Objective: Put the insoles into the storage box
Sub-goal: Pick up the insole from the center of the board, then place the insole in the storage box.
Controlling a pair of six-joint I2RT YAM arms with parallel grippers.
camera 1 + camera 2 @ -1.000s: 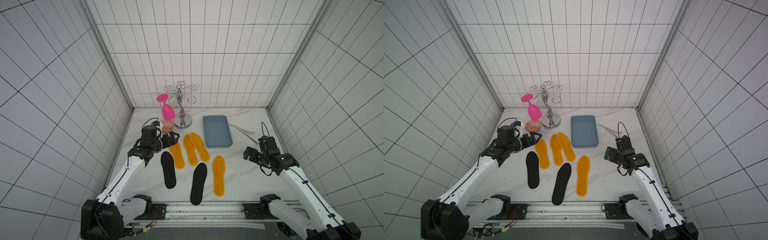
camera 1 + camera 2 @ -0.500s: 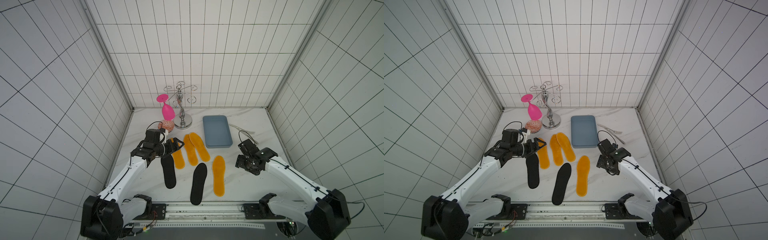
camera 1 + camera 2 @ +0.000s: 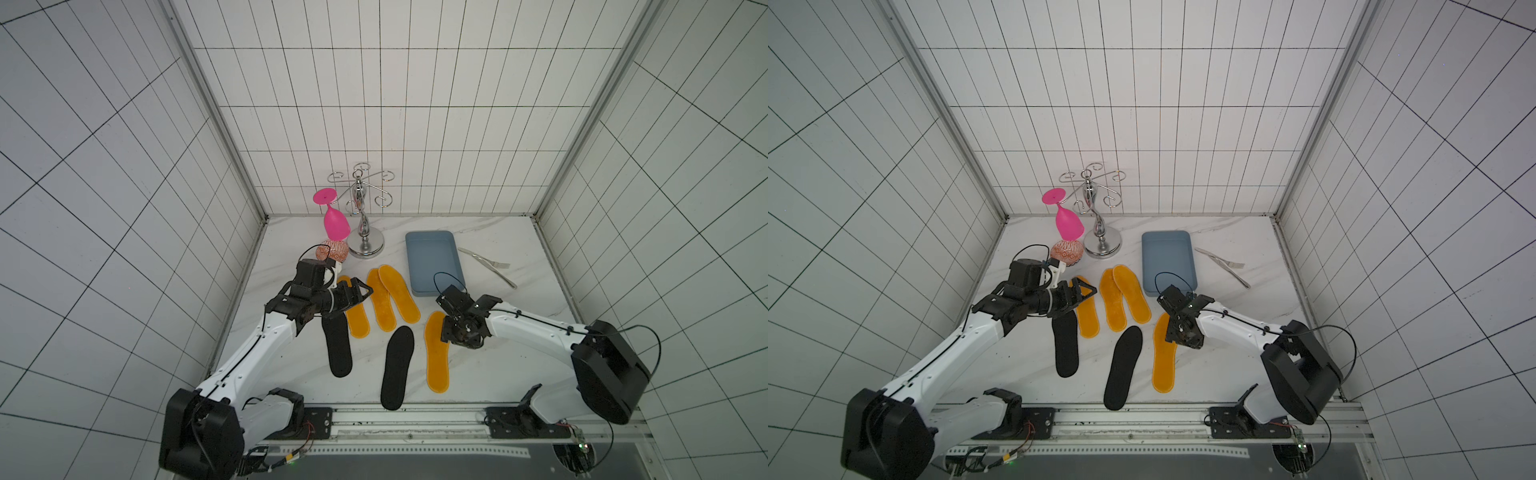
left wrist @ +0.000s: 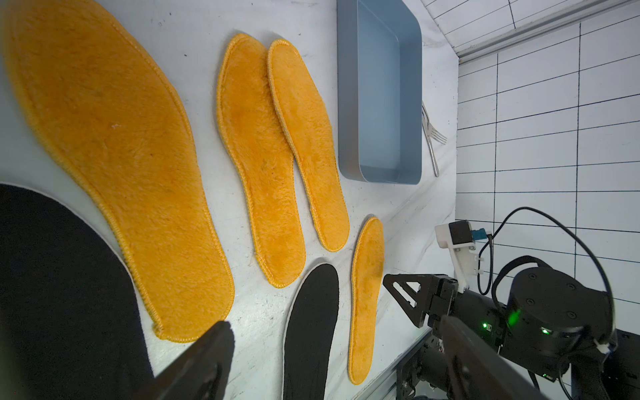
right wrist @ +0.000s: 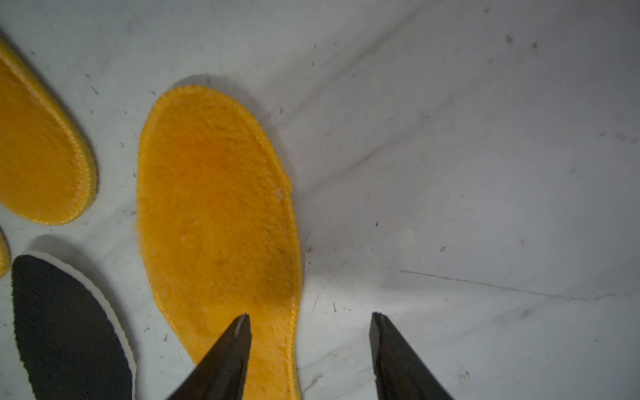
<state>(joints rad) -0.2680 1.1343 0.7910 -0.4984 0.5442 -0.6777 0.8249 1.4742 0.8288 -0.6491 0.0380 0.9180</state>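
Four orange insoles and two black ones lie flat on the white table in both top views. The blue-grey storage box point(image 3: 434, 262) point(image 3: 1169, 262) point(image 4: 379, 104) stands empty behind them. My left gripper point(image 3: 359, 291) point(image 3: 1086, 291) point(image 4: 336, 322) hovers open over the leftmost orange insole point(image 3: 358, 324) point(image 4: 114, 156), beside a black insole point(image 3: 337, 349). My right gripper point(image 3: 448, 336) point(image 3: 1173, 332) point(image 5: 310, 316) points down at the far end of the lone orange insole point(image 3: 436, 361) point(image 5: 214, 207). Its jaws are apart and straddle that insole's edge, one fingertip point(image 5: 239, 332) over the pile, the other over bare table.
A silver hanger stand point(image 3: 363, 232) with a pink goblet point(image 3: 334, 220) and a patterned ball point(image 3: 332, 251) sit at the back left. A fork and knife point(image 3: 488, 266) lie right of the box. The second black insole point(image 3: 397, 365) reaches the front rail.
My right arm swung in from the right and came down over the lone orange insole, its jaws narrowing. My left gripper moved right, over the leftmost orange insole.
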